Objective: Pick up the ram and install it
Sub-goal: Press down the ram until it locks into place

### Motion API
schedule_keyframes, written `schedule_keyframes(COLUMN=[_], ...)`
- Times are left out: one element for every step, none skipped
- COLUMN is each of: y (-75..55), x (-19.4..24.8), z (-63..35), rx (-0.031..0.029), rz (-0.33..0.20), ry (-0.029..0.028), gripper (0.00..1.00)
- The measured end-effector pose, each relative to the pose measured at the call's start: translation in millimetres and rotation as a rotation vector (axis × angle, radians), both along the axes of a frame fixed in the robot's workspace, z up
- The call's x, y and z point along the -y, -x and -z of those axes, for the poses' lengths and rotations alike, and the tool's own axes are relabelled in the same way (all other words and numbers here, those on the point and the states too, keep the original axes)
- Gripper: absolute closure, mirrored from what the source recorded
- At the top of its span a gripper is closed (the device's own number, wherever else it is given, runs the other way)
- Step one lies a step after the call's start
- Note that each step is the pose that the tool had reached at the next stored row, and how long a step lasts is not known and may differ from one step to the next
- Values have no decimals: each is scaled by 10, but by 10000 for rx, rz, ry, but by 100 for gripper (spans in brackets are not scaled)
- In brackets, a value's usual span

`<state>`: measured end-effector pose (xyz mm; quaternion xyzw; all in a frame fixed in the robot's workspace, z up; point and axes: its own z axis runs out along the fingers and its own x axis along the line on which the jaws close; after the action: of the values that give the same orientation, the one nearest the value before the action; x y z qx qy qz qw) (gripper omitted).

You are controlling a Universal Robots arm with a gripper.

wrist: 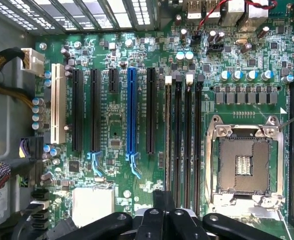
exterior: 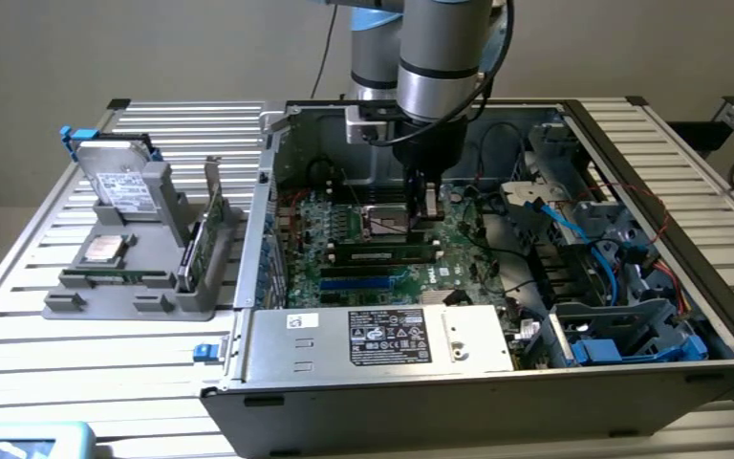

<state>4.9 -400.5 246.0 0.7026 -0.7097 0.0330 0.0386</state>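
Green printed circuit board (wrist: 116, 125) seen square-on. Square metal-framed processor socket (wrist: 243, 162), contact field exposed. Just beside it, four long black memory slots (wrist: 183, 140) lie parallel, two with white latches at one end. Beyond these: several long black expansion slots (wrist: 77, 110), one blue slot (wrist: 131, 110), one cream-white slot (wrist: 58, 102). Row of silver-topped cylindrical capacitors (wrist: 244, 75) near socket. Braided yellow-black cable bundle (wrist: 1, 65) ends in white plug at board edge. Black pincer (wrist: 163, 200) above memory slots' ends, fingers closed together.
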Motion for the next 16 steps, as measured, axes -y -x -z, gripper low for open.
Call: schedule_keyframes(y=[-16, -26, -27, -27, -27, -27, -26, -26, -26, -23, -20, -18, -14, -11, -9, -7], x=[-1, -1, -1, -3, -4, -5, -14, -26, -37, -56, -67, -72, -74, -74, -74, -74], z=[4, 8, 11, 14, 18, 26, 38, 48, 58, 67, 73, 80, 86, 90, 95, 100], rx=[1, 1, 1, 0, 0, 0, 0, 6, 13, 26, 42, 51, 55, 60, 66, 71], rz=[1, 0, 1, 2, 1, 0, 2, 2, 1, 2, 2, 1, 1, 1, 1, 1], ry=[-2, -1, -1, -1, 0, 3, 14, 25, 32, 53, 81, 103, 124, 145, 167, 184], gripper=[89, 89, 89, 89, 89, 89, 89, 89, 89, 89, 89, 89, 89, 89, 89, 89])
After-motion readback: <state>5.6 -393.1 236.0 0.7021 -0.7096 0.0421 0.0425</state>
